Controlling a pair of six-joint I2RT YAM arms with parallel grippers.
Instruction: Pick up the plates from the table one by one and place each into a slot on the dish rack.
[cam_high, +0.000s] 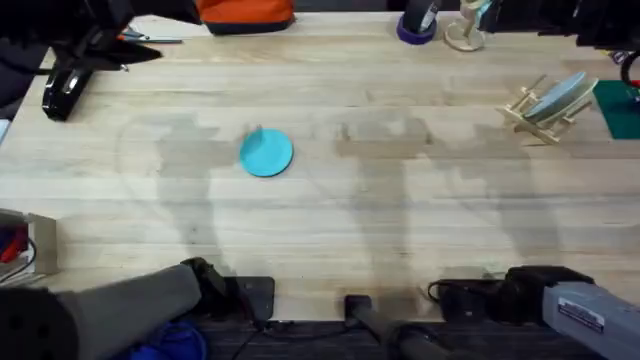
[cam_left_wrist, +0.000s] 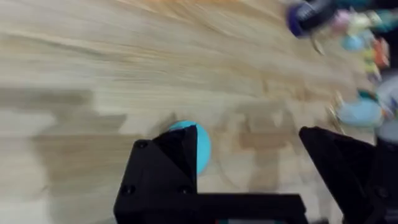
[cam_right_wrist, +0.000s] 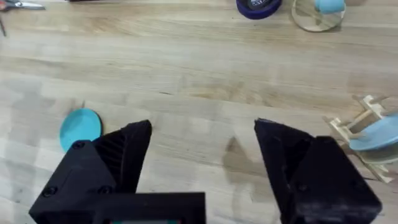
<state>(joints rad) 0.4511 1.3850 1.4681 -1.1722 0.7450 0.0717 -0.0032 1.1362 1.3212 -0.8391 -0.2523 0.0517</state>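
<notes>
Overhead view: cyan plate (cam_high: 266, 154) flat on table (cam_high: 360, 220), blue-grey plate (cam_high: 562, 95) and cream plate standing in dish rack (cam_high: 540, 112), wrist views: left gripper (cam_left_wrist: 249, 155) and right gripper (cam_right_wrist: 202, 152) spread wide, holding nothing.

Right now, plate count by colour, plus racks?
Cyan plate, flat on the table: 1
Blue-grey plate, standing in the rack: 1
Cream plate, standing in the rack: 1
Wooden dish rack: 1
Total: 4

A robotics lab was indicated: a butcher-block counter (cam_high: 400, 230) was flanked by mounted arms, with a purple tape roll (cam_high: 416, 30) at one o'clock.
</notes>
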